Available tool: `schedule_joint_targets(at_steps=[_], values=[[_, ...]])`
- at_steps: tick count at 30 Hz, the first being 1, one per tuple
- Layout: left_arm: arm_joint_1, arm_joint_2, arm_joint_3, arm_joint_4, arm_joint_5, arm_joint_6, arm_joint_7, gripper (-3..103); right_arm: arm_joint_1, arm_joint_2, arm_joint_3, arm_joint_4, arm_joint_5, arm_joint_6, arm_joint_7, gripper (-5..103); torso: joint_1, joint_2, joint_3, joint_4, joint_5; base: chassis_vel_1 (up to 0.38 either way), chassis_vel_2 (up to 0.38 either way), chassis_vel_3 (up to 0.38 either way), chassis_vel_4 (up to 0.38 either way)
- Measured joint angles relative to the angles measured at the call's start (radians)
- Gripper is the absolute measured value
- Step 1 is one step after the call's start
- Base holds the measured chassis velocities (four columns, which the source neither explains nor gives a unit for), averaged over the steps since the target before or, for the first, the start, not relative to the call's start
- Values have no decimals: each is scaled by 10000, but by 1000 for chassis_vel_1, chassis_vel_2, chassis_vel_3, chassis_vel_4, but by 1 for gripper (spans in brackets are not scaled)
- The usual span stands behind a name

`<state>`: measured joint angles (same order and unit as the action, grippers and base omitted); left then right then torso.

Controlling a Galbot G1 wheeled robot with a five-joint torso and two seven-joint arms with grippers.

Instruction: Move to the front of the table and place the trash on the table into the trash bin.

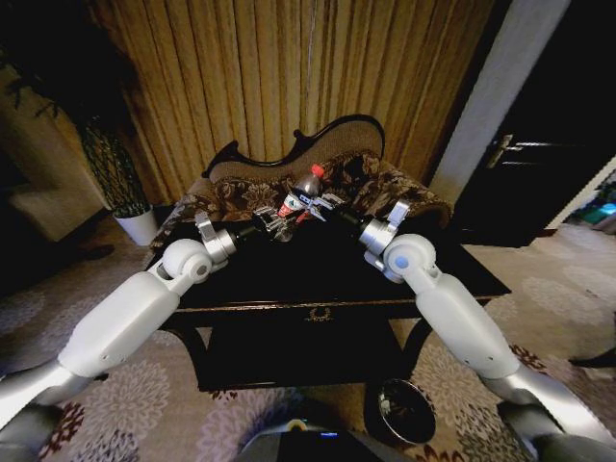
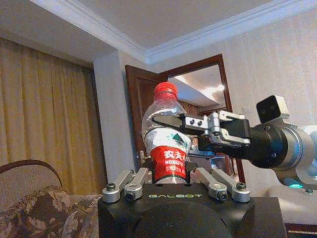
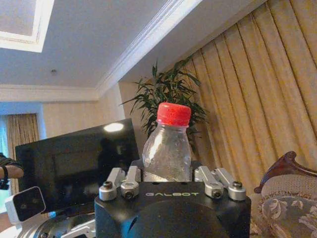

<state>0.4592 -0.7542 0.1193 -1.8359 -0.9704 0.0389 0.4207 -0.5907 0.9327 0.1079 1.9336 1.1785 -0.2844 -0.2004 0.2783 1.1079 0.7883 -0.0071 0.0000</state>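
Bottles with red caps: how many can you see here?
1. The clear plastic bottle with a red cap and red label is above the black table, between the left gripper and right gripper. Others may be hidden.

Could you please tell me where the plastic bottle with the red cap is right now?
In the head view the bottle sits above the far middle of the table, between the left gripper and right gripper, in front of the sofa.

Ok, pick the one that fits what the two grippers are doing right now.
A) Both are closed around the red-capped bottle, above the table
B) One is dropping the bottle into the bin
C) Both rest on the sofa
A: in the head view the left gripper and right gripper meet at the bottle above the table; the left wrist view shows the right gripper's fingers clamped on it.
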Motion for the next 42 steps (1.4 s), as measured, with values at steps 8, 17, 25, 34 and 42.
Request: schedule_joint_targets(at_steps=[8, 17, 25, 34, 42], values=[[15, -26, 16, -87, 36, -29, -223, 24, -211, -150, 242, 88, 3, -2, -21, 41, 0, 0, 0, -1, -1, 0, 0, 0, 0], [168, 113, -61, -132, 107, -99, -629, 54, -410, -189, 460, 62, -24, 30, 48, 28, 0, 0, 0, 0, -1, 0, 0, 0, 0], [290, 211, -242, -201, 22, -194, -662, 86, -486, -216, 550, 98, -17, 45, 36, 26, 0, 0, 0, 0, -1, 0, 0, 0, 0], [589, 333, -899, -589, -227, -102, -1031, 100, -825, -232, 1176, -161, -154, 77, 108, 26, 1, 0, 0, 1, 0, 0, 0, 0, 0], [1277, 122, -2002, -887, -307, 395, -2760, 100, -1689, -349, 2286, -301, -1037, 222, 537, 26, 0, 1, 0, -2, 1, 0, 0, 0, 0]])
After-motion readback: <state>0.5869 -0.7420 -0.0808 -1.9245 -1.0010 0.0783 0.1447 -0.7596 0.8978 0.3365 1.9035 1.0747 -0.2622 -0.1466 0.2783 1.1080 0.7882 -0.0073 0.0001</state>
